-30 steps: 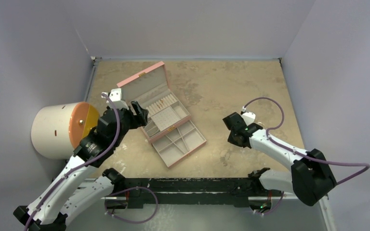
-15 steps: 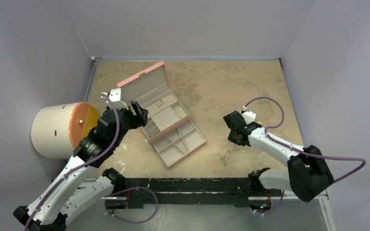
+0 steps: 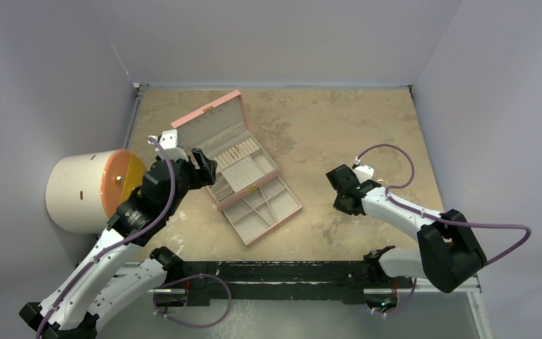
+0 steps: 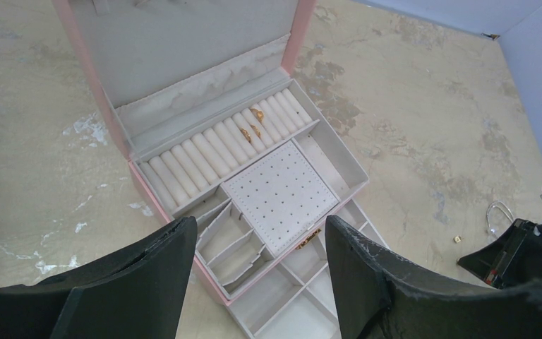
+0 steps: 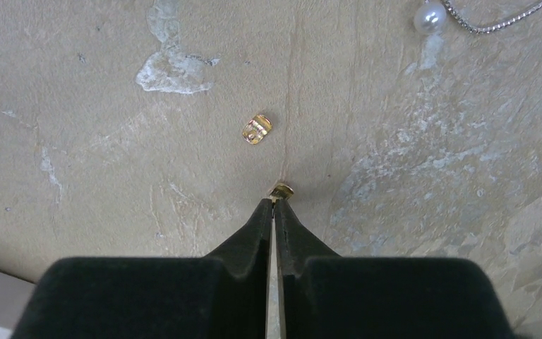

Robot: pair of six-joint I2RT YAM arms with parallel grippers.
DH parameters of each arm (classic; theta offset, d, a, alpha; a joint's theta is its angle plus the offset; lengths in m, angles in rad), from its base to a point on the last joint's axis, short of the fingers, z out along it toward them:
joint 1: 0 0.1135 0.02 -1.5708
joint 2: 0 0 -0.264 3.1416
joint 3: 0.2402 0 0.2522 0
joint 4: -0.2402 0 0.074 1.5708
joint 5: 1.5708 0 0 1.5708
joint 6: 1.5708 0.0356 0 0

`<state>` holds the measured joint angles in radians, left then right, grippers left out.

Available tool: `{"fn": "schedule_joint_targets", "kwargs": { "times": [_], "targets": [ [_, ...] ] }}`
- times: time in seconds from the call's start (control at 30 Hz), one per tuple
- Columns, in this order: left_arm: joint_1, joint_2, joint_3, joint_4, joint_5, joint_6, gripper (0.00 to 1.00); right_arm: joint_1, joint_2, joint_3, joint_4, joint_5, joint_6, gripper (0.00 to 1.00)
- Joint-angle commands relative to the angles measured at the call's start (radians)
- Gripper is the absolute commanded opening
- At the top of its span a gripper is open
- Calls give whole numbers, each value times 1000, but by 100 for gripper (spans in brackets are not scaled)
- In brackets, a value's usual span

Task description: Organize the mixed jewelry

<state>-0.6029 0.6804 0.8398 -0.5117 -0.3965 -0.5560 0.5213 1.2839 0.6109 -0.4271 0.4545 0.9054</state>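
surface (image 5: 113, 176): matt, stone-look, mottled beige with scuffed pale patches; gold pieces (image 5: 257, 129): polished metal, glinting; pearl (image 5: 428, 17): glossy; chain (image 5: 494, 27): fine silvery metal; right fingers (image 5: 254, 240): matt black (left fingers (image 4: 148, 282) scuffed along edges); box (image 4: 293, 35): smooth pink shell, pale matt velvety lining

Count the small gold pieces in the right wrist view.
2. One gold piece lies loose on the table ahead of the right gripper; a second gold piece sits at its closed fingertips. The gripper may hide more.
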Motion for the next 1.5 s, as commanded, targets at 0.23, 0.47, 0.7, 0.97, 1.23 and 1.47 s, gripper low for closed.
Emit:
{"fn": "schedule_joint_targets", "kwargs": {
  "times": [0.23,0.47,0.7,0.97,1.23,1.47],
  "targets": [
    [5,-9,11,41,4,10,67,-5,-17,-8,8,18,4,0],
    [5,-7,10,42,11,7,67,-4,-104,1,65,-101,-133,0],
    [5,-10,3,51,38,-14,67,-5,-245,16,235,-366,-357,0],
    [5,-16,-16,86,127,-71,67,-4,-328,50,492,-727,-478,0],
    [5,-25,-37,169,271,-182,75,-4,-291,78,785,-1025,-445,0],
    [5,-35,-100,338,451,-301,75,44,-226,96,1145,-1170,-369,0]
  ]
}}
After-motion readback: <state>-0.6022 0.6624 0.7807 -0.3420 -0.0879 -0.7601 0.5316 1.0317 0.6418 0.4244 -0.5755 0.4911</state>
